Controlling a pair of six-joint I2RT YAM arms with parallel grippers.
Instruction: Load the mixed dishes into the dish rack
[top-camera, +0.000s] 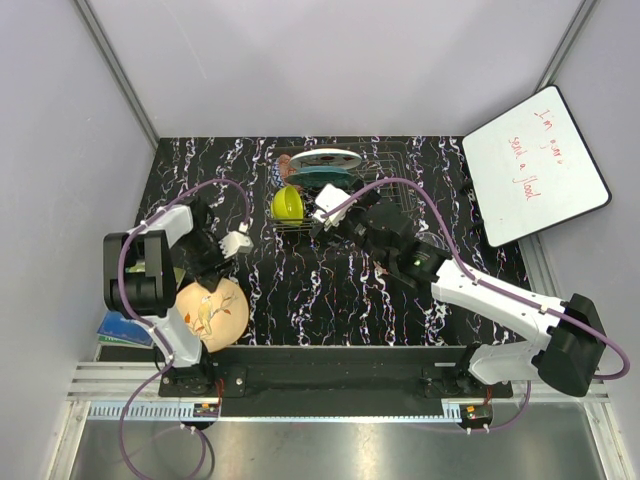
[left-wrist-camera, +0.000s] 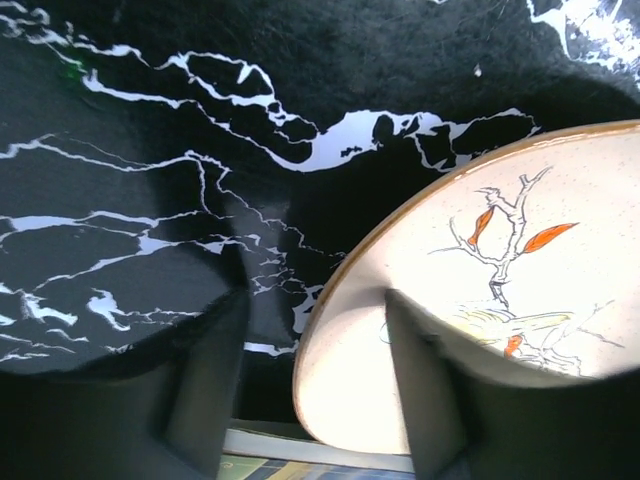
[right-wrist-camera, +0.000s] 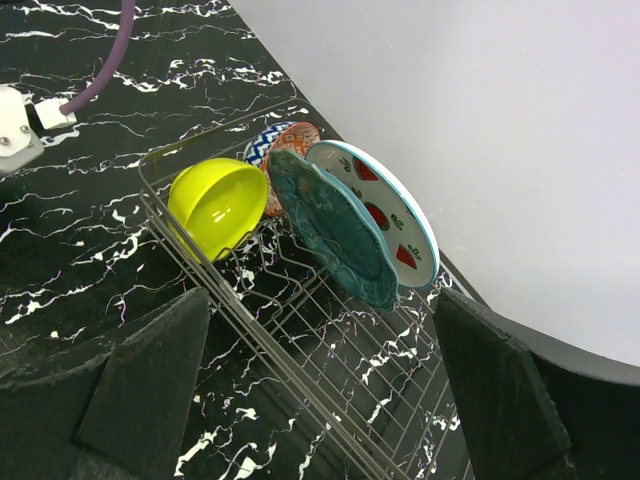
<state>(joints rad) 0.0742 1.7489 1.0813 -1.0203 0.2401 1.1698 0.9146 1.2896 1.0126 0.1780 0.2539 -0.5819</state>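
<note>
The dish rack (top-camera: 395, 185) stands at the back middle. It holds the lime-yellow bowl (top-camera: 288, 204), the teal plate (top-camera: 322, 177), the white plate with red slices (top-camera: 325, 158) and the red patterned bowl (top-camera: 286, 165). The right wrist view shows the rack (right-wrist-camera: 250, 337), bowl (right-wrist-camera: 215, 205), teal plate (right-wrist-camera: 330, 225), white plate (right-wrist-camera: 395, 215) and red bowl (right-wrist-camera: 285, 145). My right gripper (top-camera: 350, 212) (right-wrist-camera: 320, 310) is open and empty over the rack. The peach floral plate (top-camera: 212, 312) (left-wrist-camera: 480, 300) lies front left. My left gripper (top-camera: 210, 272) (left-wrist-camera: 315, 330) is open astride its rim. Pink mug and clear glass are out of view.
A blue-green book (top-camera: 125, 328) (left-wrist-camera: 300, 465) lies at the front left edge, just left of the peach plate. A white board with red writing (top-camera: 535, 175) leans at the back right. The black marbled mat (top-camera: 300, 290) covers the table between the arms.
</note>
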